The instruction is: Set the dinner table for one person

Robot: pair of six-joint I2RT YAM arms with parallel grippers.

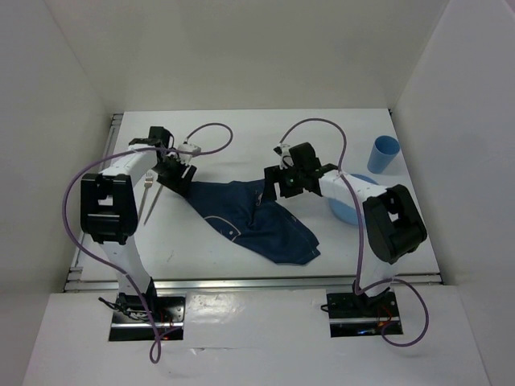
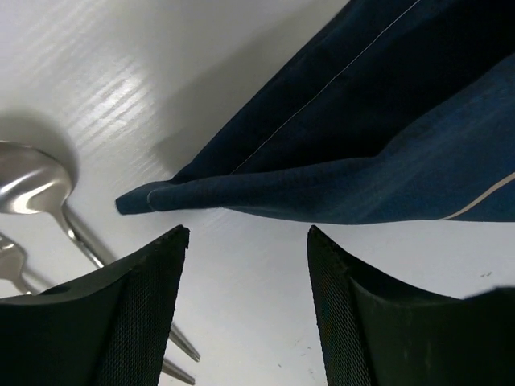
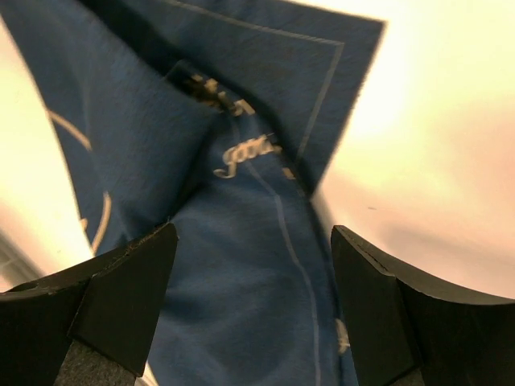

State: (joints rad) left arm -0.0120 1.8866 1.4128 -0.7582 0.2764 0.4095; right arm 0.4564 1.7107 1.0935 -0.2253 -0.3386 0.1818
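Note:
The dinner table (image 1: pixel 241 137) is a white top with aluminium rails. A navy blue placemat (image 1: pixel 257 221) lies crumpled and folded on its middle. My left gripper (image 1: pixel 173 178) is open and empty at the placemat's left corner. In the left wrist view that corner (image 2: pixel 137 199) lies just beyond the open jaws (image 2: pixel 245 241), not between them. My right gripper (image 1: pixel 273 183) is open over the placemat's far right part. In the right wrist view the cloth (image 3: pixel 241 305) with pale stitching lies under the open gripper (image 3: pixel 253 241), which grips nothing.
Cutlery (image 1: pixel 152 201) lies left of the placemat; a spoon (image 2: pixel 24 181) and a fork (image 2: pixel 8 265) show beside the left fingers. A blue cup (image 1: pixel 384 154) stands at the far right. A light blue plate (image 1: pixel 346 211) lies partly under the right arm.

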